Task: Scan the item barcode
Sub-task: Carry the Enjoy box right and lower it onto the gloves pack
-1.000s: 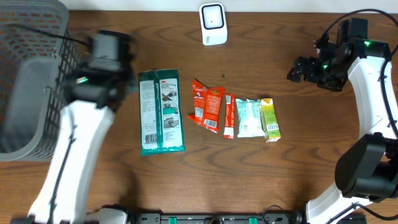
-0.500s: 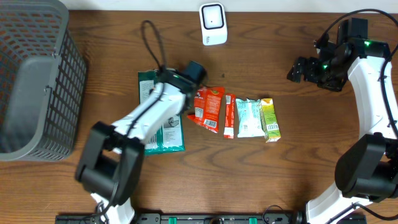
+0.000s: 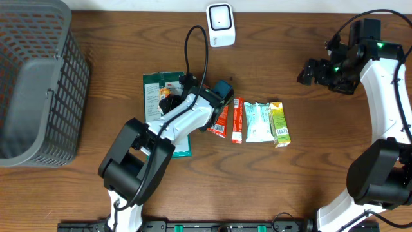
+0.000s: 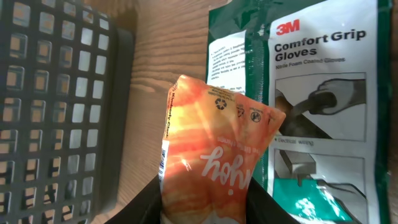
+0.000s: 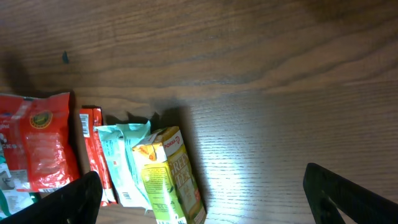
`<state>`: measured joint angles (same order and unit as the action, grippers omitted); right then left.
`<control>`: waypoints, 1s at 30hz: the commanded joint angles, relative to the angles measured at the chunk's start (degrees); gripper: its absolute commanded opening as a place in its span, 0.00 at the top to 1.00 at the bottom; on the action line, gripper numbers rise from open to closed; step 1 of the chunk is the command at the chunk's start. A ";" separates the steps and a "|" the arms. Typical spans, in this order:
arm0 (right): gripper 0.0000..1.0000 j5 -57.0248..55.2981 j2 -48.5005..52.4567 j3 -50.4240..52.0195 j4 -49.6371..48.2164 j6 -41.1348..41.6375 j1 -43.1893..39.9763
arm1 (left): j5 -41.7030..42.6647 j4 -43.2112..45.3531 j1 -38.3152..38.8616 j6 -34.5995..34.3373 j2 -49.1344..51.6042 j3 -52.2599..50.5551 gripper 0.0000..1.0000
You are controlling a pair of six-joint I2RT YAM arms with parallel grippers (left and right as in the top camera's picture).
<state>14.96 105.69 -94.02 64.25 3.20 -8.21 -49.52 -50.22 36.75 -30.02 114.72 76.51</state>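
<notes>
Looks down on a brown wooden tabletop (image 3: 309,174) with two white robot arms. At the far edge, near the middle: a small white rounded barcode scanner (image 3: 221,24), alone, bare wood on both sides. At the left edge: a grey plastic mesh basket (image 3: 74,77), cropped by the frame. In the middle, a row of flat packets, left to right: a green plastic pack of work gloves (image 3: 154,116), a red foil snack pouch (image 3: 220,124), a thin red stick sachet (image 3: 237,120), a pale teal wrapper (image 3: 259,122) and a yellow-green drink carton (image 3: 280,124), the last four close side by side. Across the gloves pack and the upper part of the red pouch: the left arm (image 3: 174,122), stretched in from the near edge.

From the left wrist: left end effector (image 4: 205,211) clamped on the lower end of an orange crinkled plastic pouch (image 4: 214,137), held upright and clear of the wood, printed lettering upside down. Behind it, the gloves pack to the right, the basket wall to the left, a strip of bare wood between them.

Near the right edge: right end effector (image 5: 202,199) with fingers spread wide apart, holding nothing, well apart from the row. Open wood between it and the drink carton, and a broad bare band in front of the row.
</notes>
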 commanded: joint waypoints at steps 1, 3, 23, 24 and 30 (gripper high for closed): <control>0.01 -0.13 -0.37 -0.26 0.00 -0.50 -0.28 | -3.26 0.02 -0.20 -0.94 2.38 -0.66 0.66; 0.01 -0.13 -0.37 -0.26 0.00 -0.50 -0.28 | -4.15 0.04 -0.33 -0.96 3.02 -0.66 0.66; 0.01 -0.13 -0.37 -0.26 0.00 -0.50 -0.28 | 2.84 3.23 -4.13 -0.90 5.09 -2.05 0.66; 0.01 -0.11 -0.37 -0.26 0.00 -0.50 -0.28 | 2.84 3.21 -4.11 -0.90 5.09 -2.05 0.66; 0.01 -0.13 -0.37 -0.26 0.00 -0.50 -0.28 | 5.20 3.21 -4.11 -0.48 5.09 -2.05 0.60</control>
<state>14.96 105.69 -94.02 64.25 3.20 -8.21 -46.35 -46.89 32.67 -30.20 118.80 74.59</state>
